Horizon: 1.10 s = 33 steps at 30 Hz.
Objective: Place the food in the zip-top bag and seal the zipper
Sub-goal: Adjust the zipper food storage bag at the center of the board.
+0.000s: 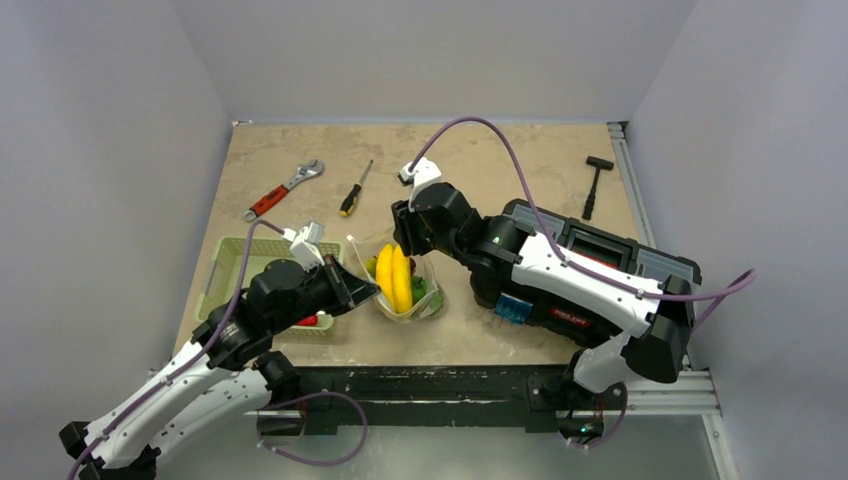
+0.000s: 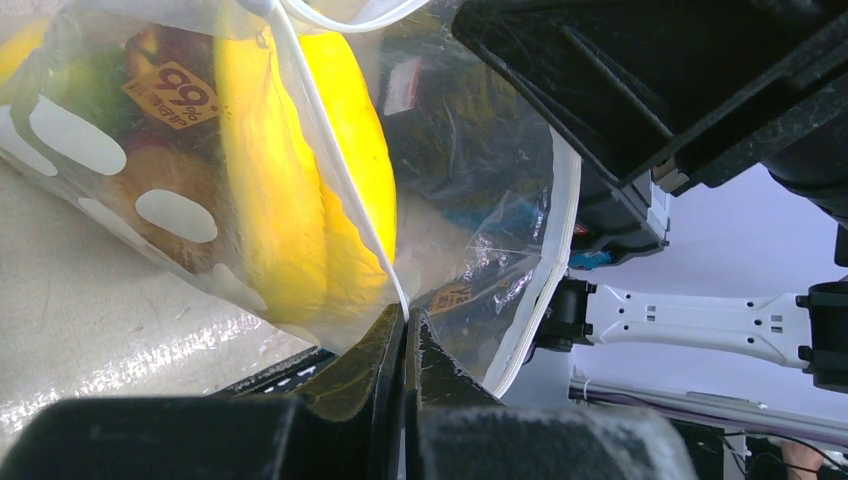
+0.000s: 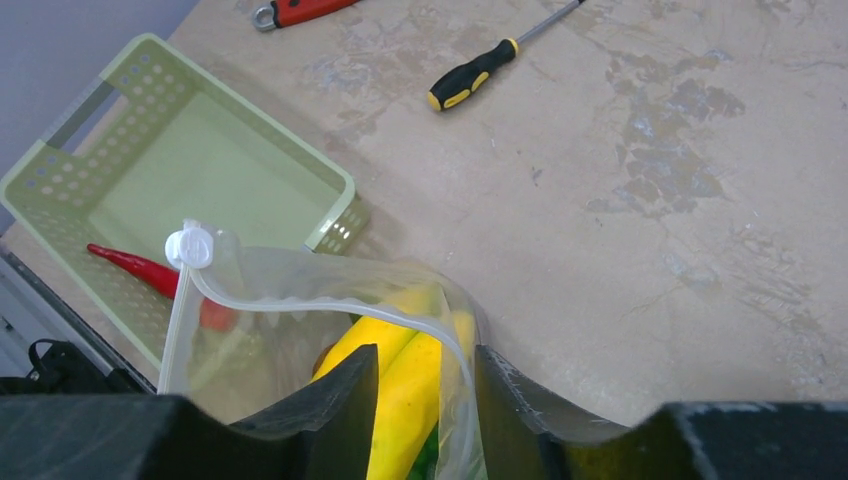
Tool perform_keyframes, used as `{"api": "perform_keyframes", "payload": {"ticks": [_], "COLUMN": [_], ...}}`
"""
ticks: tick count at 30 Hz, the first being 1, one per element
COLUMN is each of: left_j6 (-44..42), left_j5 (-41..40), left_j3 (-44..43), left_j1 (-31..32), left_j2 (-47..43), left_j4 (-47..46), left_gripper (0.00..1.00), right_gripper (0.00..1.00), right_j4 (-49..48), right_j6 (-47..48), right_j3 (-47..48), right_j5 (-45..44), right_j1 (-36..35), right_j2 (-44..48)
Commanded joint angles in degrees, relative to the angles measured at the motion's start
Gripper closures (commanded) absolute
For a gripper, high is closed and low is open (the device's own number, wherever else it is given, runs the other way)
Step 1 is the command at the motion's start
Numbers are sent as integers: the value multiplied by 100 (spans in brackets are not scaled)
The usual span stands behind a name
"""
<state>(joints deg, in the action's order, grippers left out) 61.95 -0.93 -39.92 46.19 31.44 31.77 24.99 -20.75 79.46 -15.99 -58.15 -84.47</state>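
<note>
Beside the pale green basket (image 3: 262,122), the zip-top bag (image 1: 405,290) sits open with yellow and green food (image 1: 393,277) inside, its edge pinched flat in the closed left gripper (image 2: 405,330). The right gripper (image 3: 420,390) hovers over the bag's mouth, jaws narrowly parted. A red chilli (image 3: 130,265) lies in the basket and the zipper (image 3: 330,300) is unsealed, so one item and the sealing remain.

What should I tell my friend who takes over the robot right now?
The left end effector is shut, pinching the edge of the bag.
The right end effector is open, straddling the bag's rim.
The yellow fruit is inside the bag.
The red chilli lies in the basket.
The zipper is unsealed, mouth open.
To do: bag the chilli, then seal.
</note>
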Motion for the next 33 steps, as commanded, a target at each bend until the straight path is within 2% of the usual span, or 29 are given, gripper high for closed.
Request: {"api": "perform_keyframes", "payload": {"ticks": [1,3,7,8,10,12,14,17,24,27,33], "left_j6": [-280,-293,-280,-299,-373,-506,-613,-569,-55,-16,-480], "left_j5": [174,263,214,201,255,348,407,440,111,112,111], "left_j3": [-234,-225,-130,-160,-376,-830,-1249,-1312,-74,174,-723], "left_j1": [14,14,10,4,6,4,4,8,-6,-42,-60], "left_j2": [115,209,225,222,278,401,495,423,68,142,432], "left_j4": [-310,-269,-269,-306,-379,-271,-82,-25,-148,-244,293], "left_gripper": [100,100,100,100,100,100,100,100,100,100,100], "right_gripper": [57,57,67,72,91,100,100,100,100,100,100], "right_j4": [154,35,-130,-96,93,271,366,323,-265,-631,-293], "right_j6": [249,322,337,331,332,417,525,521,9,64,278], "right_j3": [185,-77,-528,-468,-155,258,591,694,-329,-702,-238], "right_j5": [-113,-276,-637,-659,-714,-901,-988,-746,-1032,-1307,-1595], "right_j1": [-201,-240,-241,-247,-323,-523,-705,-739,-733,-725,-725], "right_j2": [143,255,219,134,-26,-81,-36,96,299,271,125]}}
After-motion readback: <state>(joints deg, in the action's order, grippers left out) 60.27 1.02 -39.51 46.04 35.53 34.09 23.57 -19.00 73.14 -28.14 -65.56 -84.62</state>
